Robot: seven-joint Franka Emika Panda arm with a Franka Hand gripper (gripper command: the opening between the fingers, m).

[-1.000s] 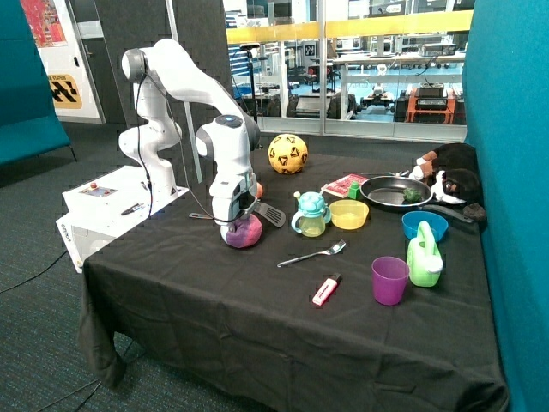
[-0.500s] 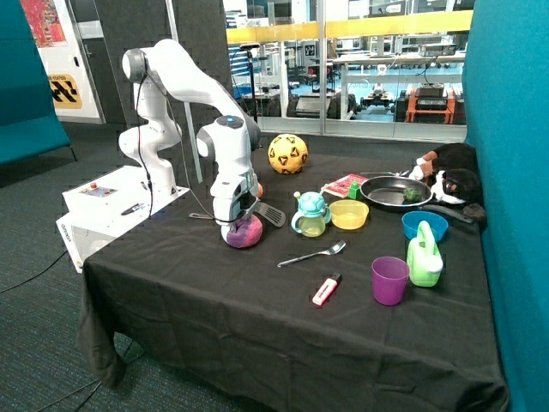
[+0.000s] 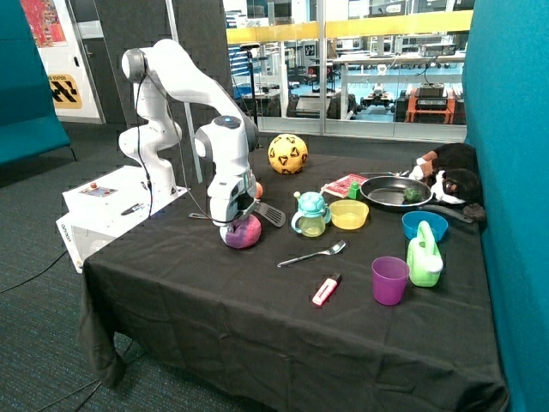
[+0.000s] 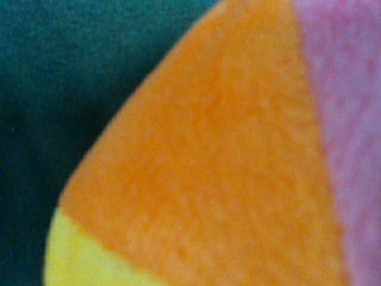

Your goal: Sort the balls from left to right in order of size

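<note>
**Pincer pressed down on the soft ball**

The pincer [image 3: 235,221] sits right on top of the soft multicoloured ball [image 3: 243,232], which rests on the black counter [image 3: 214,292] beside a spatula [image 3: 268,214]; whether its fingers are apart or clamped cannot be told. The wrist view is filled by the ball's orange, yellow and pink panels. The large yellow soccer ball [image 3: 288,154] lies farther back, and a small orange ball [image 3: 258,190] peeks out behind the arm.

Robotics lab, glass partition [image 3: 343,77] onto cluttered workbenches [image 3: 403,64], robot arm [image 3: 184,94] beside cloth-covered table [image 3: 257,300]
</note>
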